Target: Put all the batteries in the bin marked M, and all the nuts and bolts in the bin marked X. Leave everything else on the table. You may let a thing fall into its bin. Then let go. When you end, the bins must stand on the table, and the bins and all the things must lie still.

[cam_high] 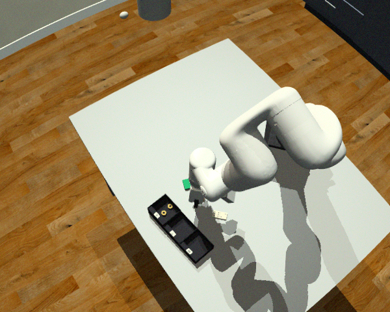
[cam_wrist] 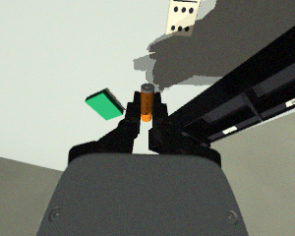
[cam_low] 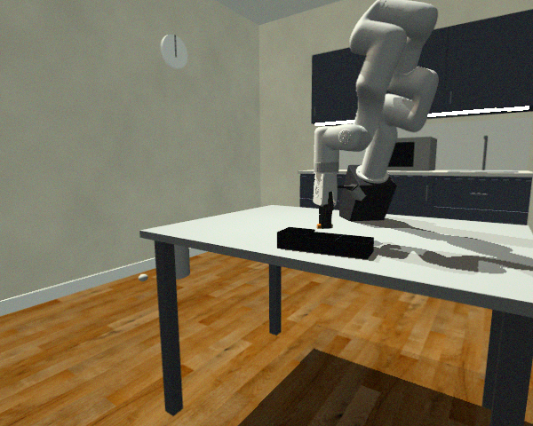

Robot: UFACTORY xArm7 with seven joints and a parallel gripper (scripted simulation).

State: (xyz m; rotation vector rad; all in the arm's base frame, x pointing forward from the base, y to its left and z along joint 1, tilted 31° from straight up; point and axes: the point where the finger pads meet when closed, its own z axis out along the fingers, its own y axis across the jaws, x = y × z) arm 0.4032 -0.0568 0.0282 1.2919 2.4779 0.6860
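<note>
With its fingers closed on an orange battery (cam_low: 319, 225) (cam_wrist: 147, 102), the gripper (cam_high: 195, 203) (cam_low: 325, 225) (cam_wrist: 147, 100) points down above the table (cam_high: 148, 134) (cam_low: 239, 226) (cam_wrist: 34, 64).

Battery: gripped between both fingertips, outside the black bin row (cam_high: 180, 229) (cam_low: 325, 242) (cam_wrist: 246, 93); grey end exposed in wrist view. Bin row: three compartments, white label in each, lettering too small to read. Two brass-coloured nuts (cam_high: 163, 212) lie in one end compartment, apart. Green block (cam_high: 186, 184) (cam_wrist: 104, 104) and cream domino (cam_high: 220, 215) (cam_wrist: 182, 17): both on the table, outside the bins.
</note>
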